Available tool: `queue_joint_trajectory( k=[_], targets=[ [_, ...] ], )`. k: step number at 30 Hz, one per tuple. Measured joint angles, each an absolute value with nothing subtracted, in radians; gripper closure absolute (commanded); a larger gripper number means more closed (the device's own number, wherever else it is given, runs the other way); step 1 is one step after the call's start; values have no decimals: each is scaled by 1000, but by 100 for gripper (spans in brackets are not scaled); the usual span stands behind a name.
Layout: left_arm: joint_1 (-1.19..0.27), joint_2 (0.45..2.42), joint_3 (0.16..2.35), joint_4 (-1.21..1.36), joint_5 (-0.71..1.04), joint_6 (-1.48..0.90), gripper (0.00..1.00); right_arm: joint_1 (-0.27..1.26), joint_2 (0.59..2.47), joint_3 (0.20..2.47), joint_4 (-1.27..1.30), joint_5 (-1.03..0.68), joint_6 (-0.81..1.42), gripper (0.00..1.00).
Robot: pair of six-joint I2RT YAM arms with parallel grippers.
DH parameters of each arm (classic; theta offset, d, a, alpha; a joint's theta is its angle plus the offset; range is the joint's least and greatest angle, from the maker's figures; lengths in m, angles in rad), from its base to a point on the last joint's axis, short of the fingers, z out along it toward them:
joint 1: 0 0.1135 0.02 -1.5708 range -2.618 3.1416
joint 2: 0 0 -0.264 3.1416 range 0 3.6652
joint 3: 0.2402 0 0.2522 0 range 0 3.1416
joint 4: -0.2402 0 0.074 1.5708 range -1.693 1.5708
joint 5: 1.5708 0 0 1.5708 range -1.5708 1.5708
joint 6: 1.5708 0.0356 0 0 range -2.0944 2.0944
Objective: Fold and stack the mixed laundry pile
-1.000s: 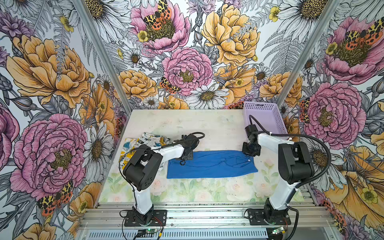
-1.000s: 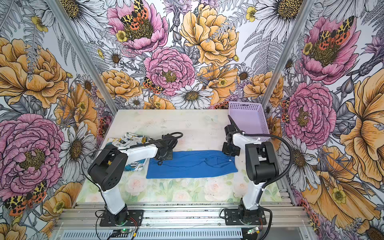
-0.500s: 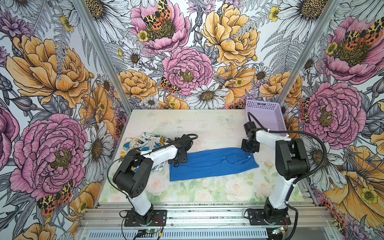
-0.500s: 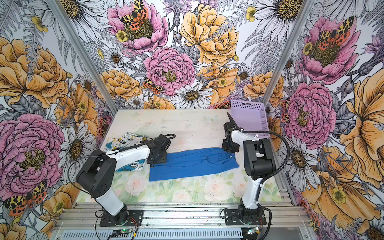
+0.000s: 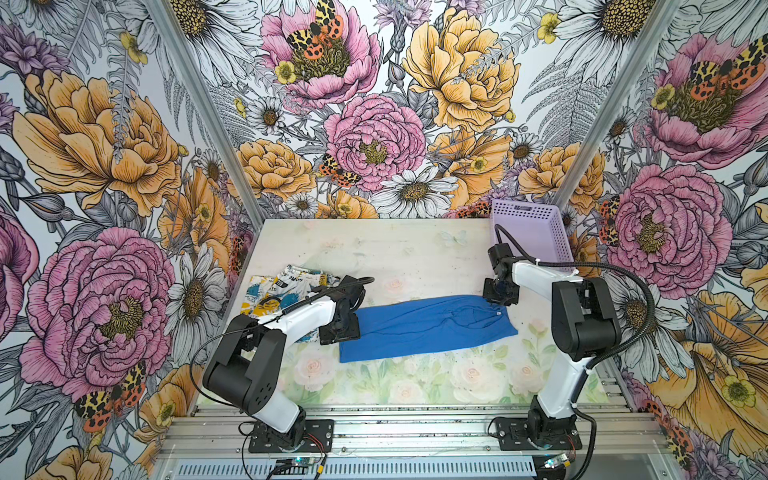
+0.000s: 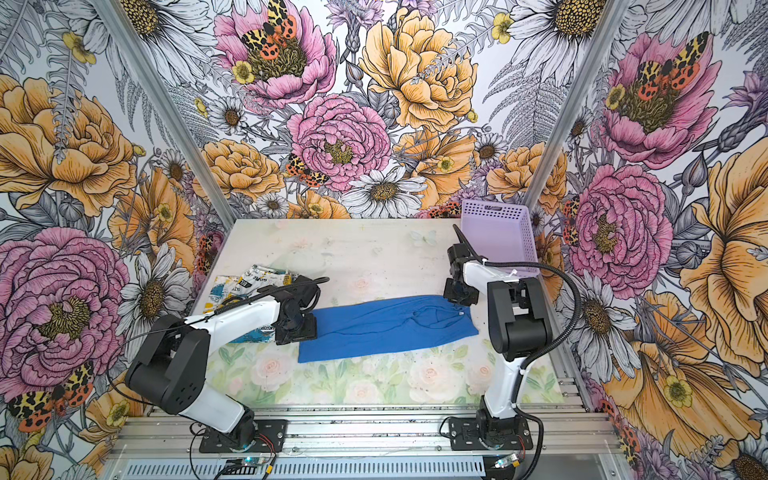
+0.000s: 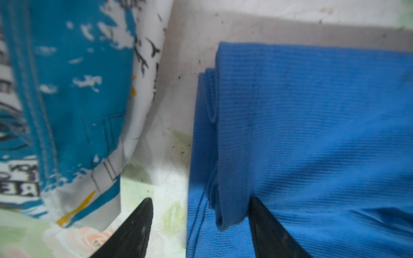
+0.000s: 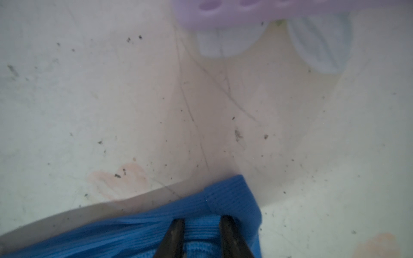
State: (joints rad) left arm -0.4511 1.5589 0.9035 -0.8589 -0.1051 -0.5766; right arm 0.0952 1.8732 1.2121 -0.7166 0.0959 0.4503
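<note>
The royal blue T-shirt (image 5: 424, 328) (image 6: 386, 326) lies folded into a long strip across the middle of the table. The white printed garment (image 5: 282, 291) (image 6: 245, 286) lies at the left, partly under my left arm. My left gripper (image 5: 340, 328) (image 7: 200, 198) is open and low over the strip's left end. One finger is over the blue cloth (image 7: 312, 134), the other over the bare table beside the printed garment (image 7: 67, 100). My right gripper (image 5: 500, 293) (image 8: 202, 219) is at the strip's far right corner, jaws narrow with blue fabric (image 8: 156, 230) between them.
A lavender perforated basket (image 5: 532, 232) (image 6: 498, 232) stands at the back right corner, just behind my right wrist; its rim (image 8: 223, 11) shows in the right wrist view. The floral table mat (image 5: 395, 382) runs in front of the strip.
My left gripper has opened and let go of the strip's left end, and has shifted left. The right gripper has drawn the right end back, so the strip lies slanted.
</note>
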Motion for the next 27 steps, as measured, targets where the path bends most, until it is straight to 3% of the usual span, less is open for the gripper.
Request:
queue_joint_trajectory(
  k=[13,27],
  targets=[
    [-427,1517,883,-767,-58,-566,35,95,1779,1172,-714,61,454,68],
    [-422,1570,845,-695,-21,-549,61,95,1657,1168,-739,40,455,68]
  ],
)
